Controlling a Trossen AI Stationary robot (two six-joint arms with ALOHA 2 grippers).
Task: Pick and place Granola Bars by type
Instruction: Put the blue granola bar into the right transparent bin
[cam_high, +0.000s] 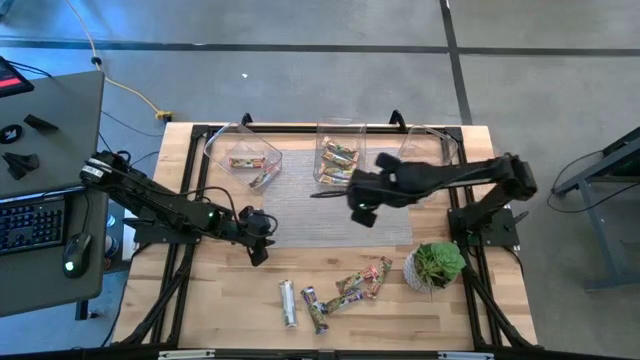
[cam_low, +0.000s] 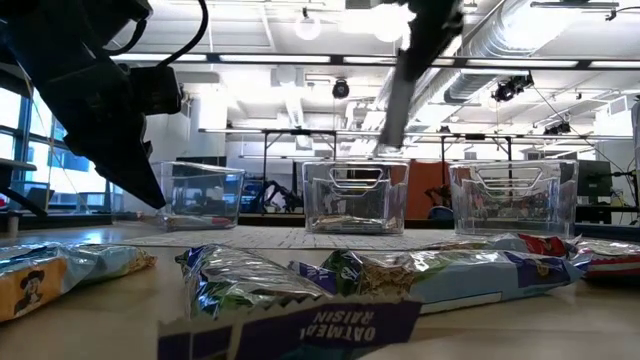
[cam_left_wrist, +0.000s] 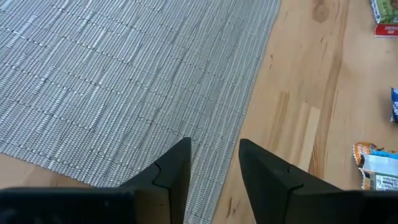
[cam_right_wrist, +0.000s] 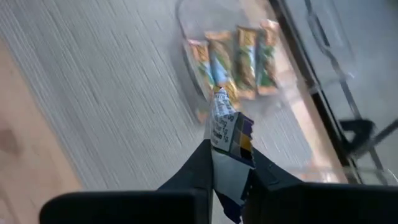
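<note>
the right gripper (cam_right_wrist: 231, 163) is clamped on a purple-and-white granola bar (cam_right_wrist: 229, 132), held above the grey woven mat (cam_high: 320, 215) near the middle clear bin (cam_high: 338, 160), where orange-green bars (cam_right_wrist: 239, 56) lie. the left gripper (cam_left_wrist: 214, 165), fingers apart and empty, is held over the mat's edge. loose bars (cam_high: 335, 292) are scattered on the wooden table (cam_high: 220, 290) near a potted plant (cam_high: 437, 265).
</note>
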